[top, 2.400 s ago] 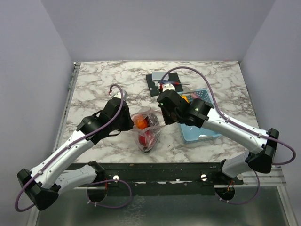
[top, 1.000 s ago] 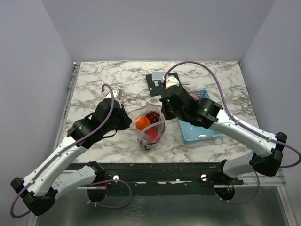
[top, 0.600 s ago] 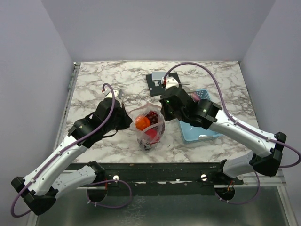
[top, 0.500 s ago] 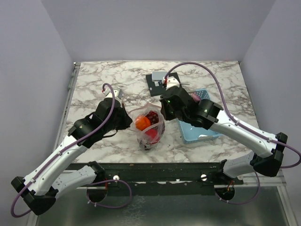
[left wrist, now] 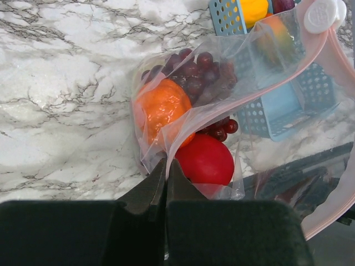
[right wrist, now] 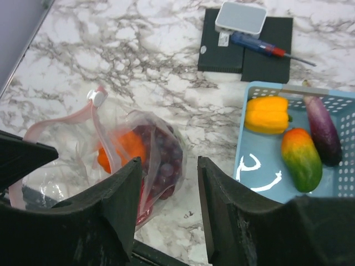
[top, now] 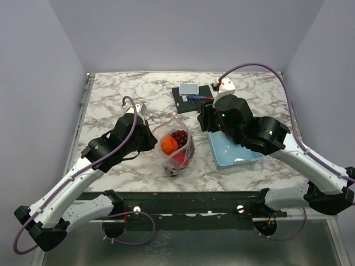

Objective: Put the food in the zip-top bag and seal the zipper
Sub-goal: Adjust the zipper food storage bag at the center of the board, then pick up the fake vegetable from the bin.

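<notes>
The white, grey-veined marble table [top: 116, 94] carries a clear bag [top: 173, 128] near its front middle. A light-blue basket [top: 227, 154] sits near the bag's right. Two black mats [top: 182, 104] lie side by side farther back.

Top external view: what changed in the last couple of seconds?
The right hand opened and pulled back from the zip-top bag's mouth, up and toward the basket. The grape bunch, dimly seen in the earliest picture, was already in the bag. Unchanged: the left hand stays shut on the bag's edge; the orange piece and red piece remain inside.
</notes>
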Robot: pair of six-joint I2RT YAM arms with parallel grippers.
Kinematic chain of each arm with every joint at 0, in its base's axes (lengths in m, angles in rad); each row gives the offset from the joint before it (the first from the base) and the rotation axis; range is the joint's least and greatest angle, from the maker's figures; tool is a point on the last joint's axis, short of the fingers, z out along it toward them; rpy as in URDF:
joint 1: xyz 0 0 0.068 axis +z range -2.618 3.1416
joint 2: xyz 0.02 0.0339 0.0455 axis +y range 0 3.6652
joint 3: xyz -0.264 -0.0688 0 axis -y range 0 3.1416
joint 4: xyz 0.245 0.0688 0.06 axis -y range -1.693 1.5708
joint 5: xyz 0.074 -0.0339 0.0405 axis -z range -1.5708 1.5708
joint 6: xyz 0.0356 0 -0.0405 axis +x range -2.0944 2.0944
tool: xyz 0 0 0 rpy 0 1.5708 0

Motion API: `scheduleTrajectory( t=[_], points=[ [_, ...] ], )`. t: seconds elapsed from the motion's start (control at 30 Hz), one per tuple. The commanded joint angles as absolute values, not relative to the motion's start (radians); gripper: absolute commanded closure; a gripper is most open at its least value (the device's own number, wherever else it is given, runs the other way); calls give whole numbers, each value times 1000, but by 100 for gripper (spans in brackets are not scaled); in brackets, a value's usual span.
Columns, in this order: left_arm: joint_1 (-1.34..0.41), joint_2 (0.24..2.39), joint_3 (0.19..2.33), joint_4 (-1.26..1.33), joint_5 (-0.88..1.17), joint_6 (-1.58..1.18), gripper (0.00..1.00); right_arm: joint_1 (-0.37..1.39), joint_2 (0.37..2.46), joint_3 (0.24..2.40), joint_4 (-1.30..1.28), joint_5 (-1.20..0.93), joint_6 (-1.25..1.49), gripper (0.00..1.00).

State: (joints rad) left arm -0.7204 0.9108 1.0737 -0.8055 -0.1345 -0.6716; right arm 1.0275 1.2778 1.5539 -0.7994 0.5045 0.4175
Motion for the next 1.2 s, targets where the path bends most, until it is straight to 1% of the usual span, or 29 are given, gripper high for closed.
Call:
scheduleTrajectory(
  t=[0.0, 0.1, 0.2, 0.3, 0.37, 0.5, 0.57, 0.63, 0.8, 0.87, 0.97, 1.17],
  points=[
    [-723, 927, 1113, -796, -108, -654, 100, 1025, 1248, 1596, -835, 646, 373, 49],
    [-722, 936, 1119, -794, -106, -651, 100, 999, 1247, 1602, -852, 677, 358, 47],
    [-722, 945, 1128, -791, -103, -648, 100, 952, 1249, 1593, -852, 658, 347, 46],
    [-722, 949, 1131, -789, -101, -646, 100, 886, 1249, 1561, -831, 612, 330, 44],
    [-722, 951, 1127, -787, -99, -646, 100, 831, 1254, 1540, -818, 568, 324, 41],
    [-723, 949, 1124, -787, -100, -645, 100, 715, 1263, 1482, -774, 467, 315, 39],
    [-722, 949, 1124, -787, -102, -644, 100, 676, 1271, 1454, -753, 433, 314, 34],
    [-722, 950, 1124, -787, -102, -644, 100, 637, 1285, 1433, -740, 399, 318, 31],
    [-722, 951, 1123, -786, -100, -644, 100, 555, 1319, 1381, -689, 332, 319, 12],
    [-722, 951, 1121, -785, -100, -643, 100, 526, 1332, 1360, -664, 308, 320, 7],
    [-722, 950, 1120, -785, -100, -643, 100, 481, 1362, 1334, -633, 258, 318, 5],
    [-723, 945, 1118, -785, -100, -642, 100, 416, 1448, 1319, -592, 202, 322, 4]
  ],
)
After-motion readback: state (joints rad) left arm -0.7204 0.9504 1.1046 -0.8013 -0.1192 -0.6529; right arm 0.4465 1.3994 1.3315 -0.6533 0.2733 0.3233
